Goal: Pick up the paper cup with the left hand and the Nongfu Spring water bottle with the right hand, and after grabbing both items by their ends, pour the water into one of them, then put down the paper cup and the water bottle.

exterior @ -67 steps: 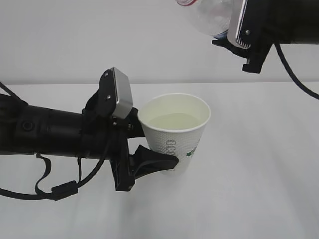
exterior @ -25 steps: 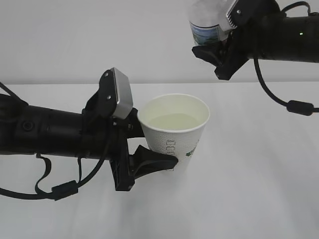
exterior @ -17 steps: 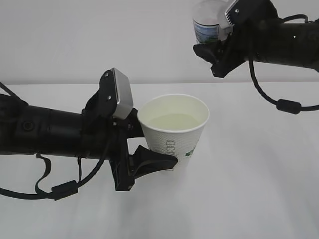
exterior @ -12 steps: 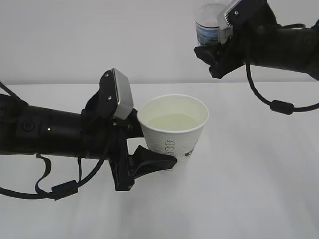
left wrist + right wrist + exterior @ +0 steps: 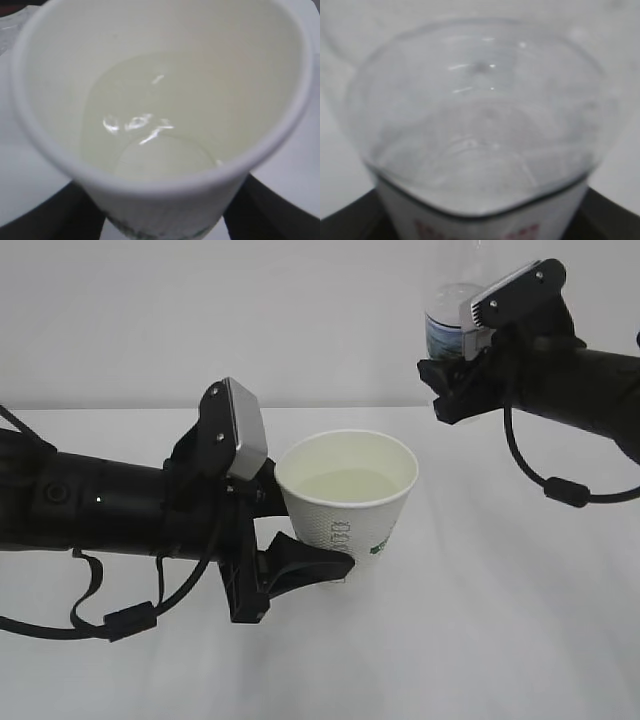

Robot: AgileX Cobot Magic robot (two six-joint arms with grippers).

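Left claw (image 5: pixel 300 540) clamped on lower body of paper cup (image 5: pixel 348 510), one finger (image 5: pixel 300 565) across the near side, the other hidden behind; jaws spread to cup width. Cup upright, just right of frame centre in exterior view; base looks on or just above the white tabletop (image 5: pixel 480 640), cannot tell which. Water (image 5: pixel 348 483) inside, clear, pooled in the bottom with plenty of pale wall above it; left wrist view confirms a liquid surface with glints (image 5: pixel 145 125). Pour judged done.

Right claw (image 5: pixel 455 375) up and right of the cup, well apart from it, closed on the lower part of the Nongfu Spring water bottle (image 5: pixel 445 325). Bottle upright, top cut off by the frame edge, base clear of the tabletop. Right wrist view looks up the clear ribbed body (image 5: pixel 480 115) with the red-and-white label edge at the bottom; no water visible in that part, remaining level not readable.

Status, judged from the layout:
- Pick cup with left: done.
- Pick bottle with right: done.
- Pour into cup: done, bottle upright and off to the side.
- Set down cup: pending, claw not released.
- Set down bottle: pending, held in the air.

Remaining: lower bottle to tabletop on the right, release both, retract. Cup carries liquid, so a level release matters.
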